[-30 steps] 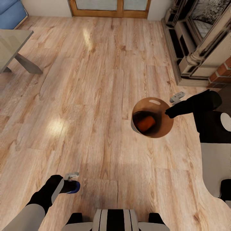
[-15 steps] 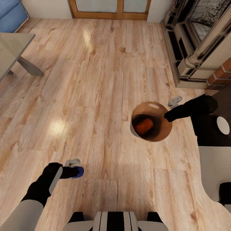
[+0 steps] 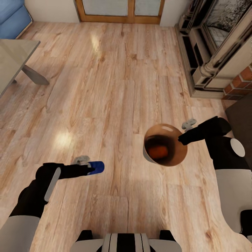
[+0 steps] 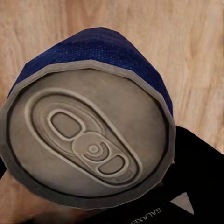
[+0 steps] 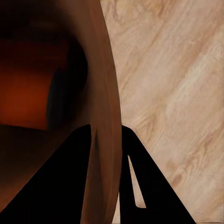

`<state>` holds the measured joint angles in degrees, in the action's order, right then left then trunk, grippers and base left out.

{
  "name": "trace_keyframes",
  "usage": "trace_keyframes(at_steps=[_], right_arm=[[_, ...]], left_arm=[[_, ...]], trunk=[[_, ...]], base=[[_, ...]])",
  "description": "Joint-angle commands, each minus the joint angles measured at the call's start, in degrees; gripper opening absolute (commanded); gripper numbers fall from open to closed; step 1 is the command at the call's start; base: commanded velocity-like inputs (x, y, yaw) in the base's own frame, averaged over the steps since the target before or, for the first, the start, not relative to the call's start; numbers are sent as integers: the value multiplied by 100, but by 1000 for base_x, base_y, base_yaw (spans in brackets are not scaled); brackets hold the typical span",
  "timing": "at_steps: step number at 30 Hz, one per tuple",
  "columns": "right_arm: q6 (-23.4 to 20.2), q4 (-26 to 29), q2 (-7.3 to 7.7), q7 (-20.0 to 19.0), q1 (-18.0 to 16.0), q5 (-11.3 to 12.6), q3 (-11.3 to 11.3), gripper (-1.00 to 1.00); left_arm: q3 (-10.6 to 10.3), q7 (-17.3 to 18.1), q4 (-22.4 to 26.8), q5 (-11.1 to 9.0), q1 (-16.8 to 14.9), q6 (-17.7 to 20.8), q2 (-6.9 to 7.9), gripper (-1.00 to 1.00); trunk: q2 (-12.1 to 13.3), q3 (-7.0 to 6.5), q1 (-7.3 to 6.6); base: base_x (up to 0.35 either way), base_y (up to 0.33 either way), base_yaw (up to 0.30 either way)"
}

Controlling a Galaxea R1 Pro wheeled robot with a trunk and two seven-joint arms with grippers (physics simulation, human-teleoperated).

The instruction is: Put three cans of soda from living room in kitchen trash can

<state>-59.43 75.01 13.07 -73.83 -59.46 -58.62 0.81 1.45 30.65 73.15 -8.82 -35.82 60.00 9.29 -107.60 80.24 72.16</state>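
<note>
Gripping blue can (image 3: pixel 96 167) left, bin (image 3: pixel 175 159) rim right.

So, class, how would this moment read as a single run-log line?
left gripper: shut on dark blue soda can | right gripper: shut on rim of brown round bin | bin: orange can inside | wooden floor

This is a home's living room, rendered in a simulator; a light wood-plank floor (image 3: pixel 115 91) runs across the whole space; wood-framed glass doors (image 3: pixel 120 10) close the far wall; a light-blue sofa (image 3: pixel 12 17) sits in the far corner, just beyond a glass coffee table (image 3: pixel 14 57) on angled grey legs; on the opposite side stands a fireplace (image 3: pixel 224 45) with a pale moulded surround, dark panels and a patch of red brick (image 3: pixel 241 82) at its base.
</note>
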Motion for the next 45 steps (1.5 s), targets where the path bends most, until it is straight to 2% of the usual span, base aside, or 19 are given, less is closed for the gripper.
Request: trace_keyframes(at_steps=[1,4,6,8,9,16,22,26,28,38,39,45], right_arm=[[-57,-11,4,-48,20,62,-3,-100],[-57,-25,14,-82,94,71,-61,-100],[-57,-28,3,-99,162,78,-264,-100],[-57,-34,0,-104,184,82,-345,-100],[-57,-52,-2,-108,202,84,-400,-100],[535,-293,-219,235,408,-85,-618,-100],[667,-484,-410,523,408,-231,-815,-100],[749,-613,-532,714,408,-344,-864,-100],[744,-677,-532,807,408,-356,-864,-100],[1002,-390,-199,652,80,-574,-539,-100],[-57,106,-139,-326,-210,-282,-123,-100],[-57,133,-131,-363,-230,-320,-104,-100]], left_arm=[[-8,362,78,30,-80,0,102,-100],[-24,1299,161,47,-345,0,343,-100],[-28,1827,190,48,-454,0,522,-100],[-29,2113,210,43,-497,0,614,-100],[-30,2445,230,38,-564,0,731,-100],[-258,2206,7,25,-499,-218,499,-100],[-454,2014,-188,25,-499,-400,308,-100],[-584,1886,-200,25,-499,-527,308,-100],[-648,1822,-200,25,-499,-591,308,-100],[-320,2080,129,-30,-740,-316,634,-100],[120,3593,301,-30,-742,0,1038,-100],[142,3826,299,-32,-760,0,1108,-100]], trunk=[[41,-19,-23],[162,-73,-89],[242,-109,-132],[322,-145,-176],[362,-162,-198],[361,-162,-198],[361,-162,-198],[361,-162,-198],[361,-162,-198],[762,-341,-417],[802,-359,-439],[1043,-467,-571]], base=[[0,0,0],[0,0,0],[0,0,0],[0,0,0],[0,0,0],[0,0,0],[0,0,0],[0,0,0],[0,0,0],[0,0,0],[0,0,0],[0,0,0]])
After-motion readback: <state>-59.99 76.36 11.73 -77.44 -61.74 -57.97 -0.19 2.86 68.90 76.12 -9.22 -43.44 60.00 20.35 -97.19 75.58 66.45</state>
